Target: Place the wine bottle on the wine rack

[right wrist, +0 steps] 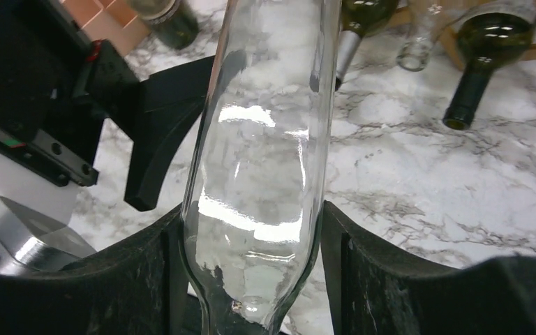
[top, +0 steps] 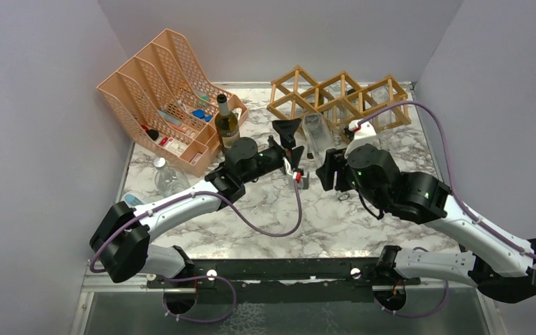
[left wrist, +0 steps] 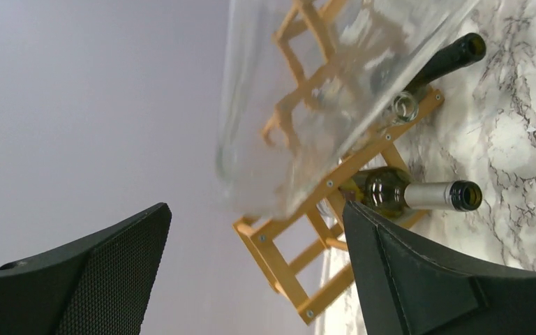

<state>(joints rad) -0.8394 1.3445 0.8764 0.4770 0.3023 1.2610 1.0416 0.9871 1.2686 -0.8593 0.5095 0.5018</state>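
Right wrist view: right tool clamped on the clear bottle, in air, short of the rack.
Reason, I think: wide end seems to lead, to slide in.
Left tool: spread apart, holding nothing.

The marbled bench carried a wooden wine rack at the back. A peach file organizer stood at the left, with an upright dark bottle just beside it.
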